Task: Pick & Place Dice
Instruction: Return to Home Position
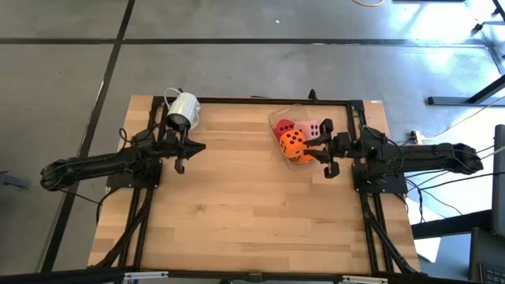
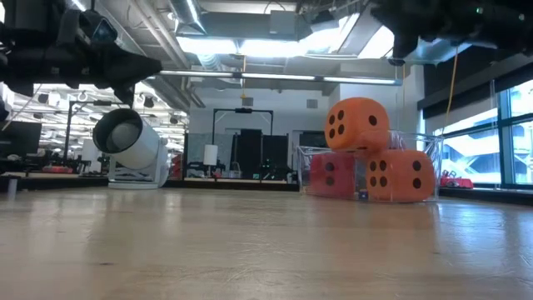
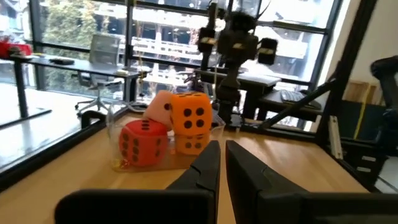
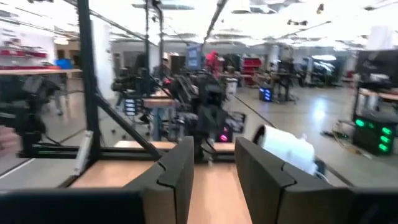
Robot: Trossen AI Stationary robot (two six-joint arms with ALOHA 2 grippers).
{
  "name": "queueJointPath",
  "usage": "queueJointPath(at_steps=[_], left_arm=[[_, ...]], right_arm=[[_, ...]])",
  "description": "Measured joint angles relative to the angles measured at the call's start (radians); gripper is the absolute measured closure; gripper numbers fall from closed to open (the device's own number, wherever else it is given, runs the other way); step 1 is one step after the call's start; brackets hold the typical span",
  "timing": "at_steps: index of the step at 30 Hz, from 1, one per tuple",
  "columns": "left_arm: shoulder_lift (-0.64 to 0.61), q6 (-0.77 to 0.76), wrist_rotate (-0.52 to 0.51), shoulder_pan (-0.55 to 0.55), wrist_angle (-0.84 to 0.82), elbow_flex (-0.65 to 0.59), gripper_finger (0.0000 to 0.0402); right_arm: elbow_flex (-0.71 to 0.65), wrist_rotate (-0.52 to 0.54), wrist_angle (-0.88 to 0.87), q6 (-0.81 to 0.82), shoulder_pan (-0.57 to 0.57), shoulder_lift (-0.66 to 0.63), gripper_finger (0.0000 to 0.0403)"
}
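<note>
Four dice (image 3: 189,115) fill the clear bin (image 1: 274,118) in left wrist view, three in low; right gripper (image 4: 213,142) slack beside it, left gripper (image 3: 221,144) clenched, apart.

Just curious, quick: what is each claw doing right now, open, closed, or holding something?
Left claw: closed, holding nothing.
Right claw: open, holding nothing.

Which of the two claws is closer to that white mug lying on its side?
Left. The left gripper sits just beside the mug; the right gripper is far off, by the dice.
</note>
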Motion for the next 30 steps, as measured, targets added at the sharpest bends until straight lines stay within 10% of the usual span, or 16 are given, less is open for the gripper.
queueJointPath(at_steps=[12,30], left_arm=[[0.0,0.08,0.009,-0.12,0.002,-0.002,0.0382],[0.0,0.124,0.007,-0.228,0.002,-0.002,0.0382]], right_arm=[[-0.216,-0.023,0.278,0.073,-0.047,-0.002,0.0285],[-0.298,-0.129,0.208,0.151,-0.188,-0.201,0.0285]])
